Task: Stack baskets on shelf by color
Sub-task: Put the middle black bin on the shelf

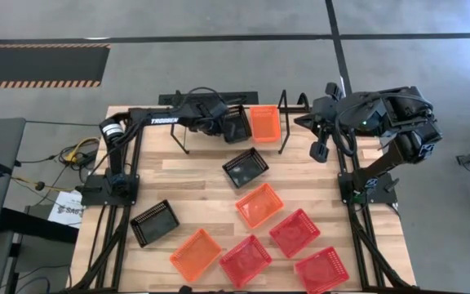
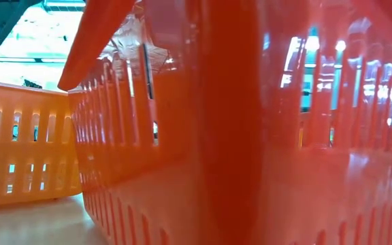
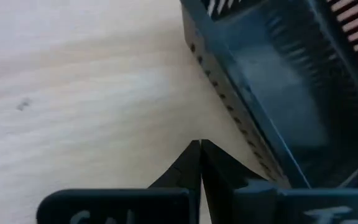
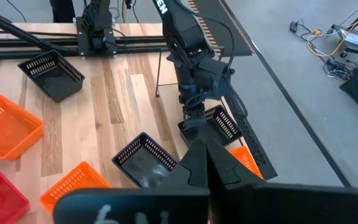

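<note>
Up at the far edge of the desk [image 1: 202, 175], on the shelf [image 1: 255, 143]: one black basket [image 1: 237, 124] and one orange basket [image 1: 264, 122], side by side and touching. Left gripper [image 1: 217, 122] right over that black basket's left part, jaws pressed together in the left wrist view, tips [image 3: 199, 149] just beside the basket wall [image 3: 272, 118] and clamped on nothing. Right gripper [image 1: 320, 150] off past the shelf's right end, near the desk's far right corner, jaws likewise together in the right wrist view.

Second black basket [image 1: 246, 167] just in front of the shelf, near the desk's middle. Third black basket [image 1: 155, 222] toward the left edge. Two more orange baskets [image 1: 259, 204] [image 1: 195, 254], mid-desk and by the near edge. Three red baskets [image 1: 294, 233] [image 1: 246, 261] [image 1: 321, 270] grouped at the near right, apart from one another. Low view filled by a red basket wall [image 2: 250, 136] close up, an orange one [image 2: 19, 150] beside it.
</note>
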